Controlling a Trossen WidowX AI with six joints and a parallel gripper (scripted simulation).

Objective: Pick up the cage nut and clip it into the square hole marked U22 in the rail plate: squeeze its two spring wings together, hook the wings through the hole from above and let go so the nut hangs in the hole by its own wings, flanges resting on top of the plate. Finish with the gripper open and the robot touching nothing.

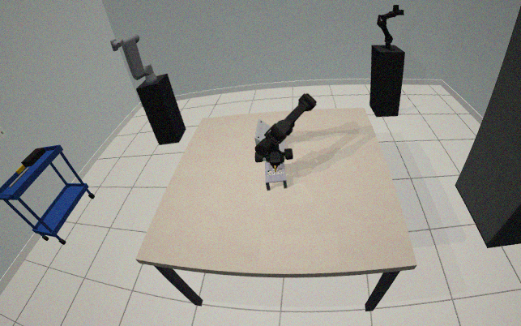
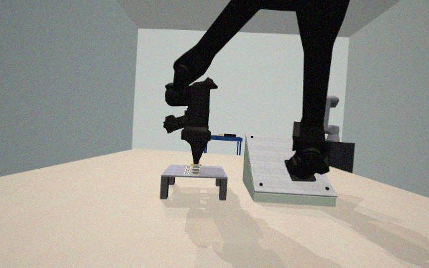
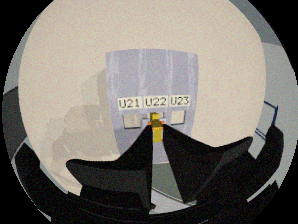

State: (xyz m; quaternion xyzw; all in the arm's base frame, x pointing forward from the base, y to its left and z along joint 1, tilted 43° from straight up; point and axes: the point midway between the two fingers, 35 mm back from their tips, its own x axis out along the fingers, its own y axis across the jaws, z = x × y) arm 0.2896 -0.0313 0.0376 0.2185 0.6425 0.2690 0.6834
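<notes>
The cage nut (image 1: 275,168) (image 2: 200,165) (image 3: 157,133), yellow, is at the U22 hole (image 3: 161,115) of the plate (image 1: 280,178) (image 2: 209,171) (image 3: 185,75). Depth of the wings in the hole: cannot be determined, as the fingers and nut cover much of it. The end effector (image 1: 275,165) (image 2: 195,163) (image 3: 156,128) is grasping the nut, fingertips close together, pointing down. Release is outstanding.

The U21 hole (image 3: 132,121) and U23 hole (image 3: 178,117) lie on either side, each beside its label. The plate is level on four dark legs. By the top view, it stands on the desk (image 1: 279,227) (image 2: 76,200) (image 3: 225,75) about midway between the left and right edges, well in from the near edge.

Between plate and far edge is a sloped panel (image 1: 259,130) (image 2: 269,167), bearing the arm (image 1: 280,130) (image 2: 316,67).

Off the desk: a blue cart (image 1: 32,174) (image 2: 226,138) beyond the left edge; a grey arm (image 1: 134,58) (image 2: 332,130) on a black pedestal (image 1: 161,111) (image 2: 341,155) beyond the far left corner; a small black arm (image 1: 384,28) on another pedestal (image 1: 386,81) beyond the far right corner.
</notes>
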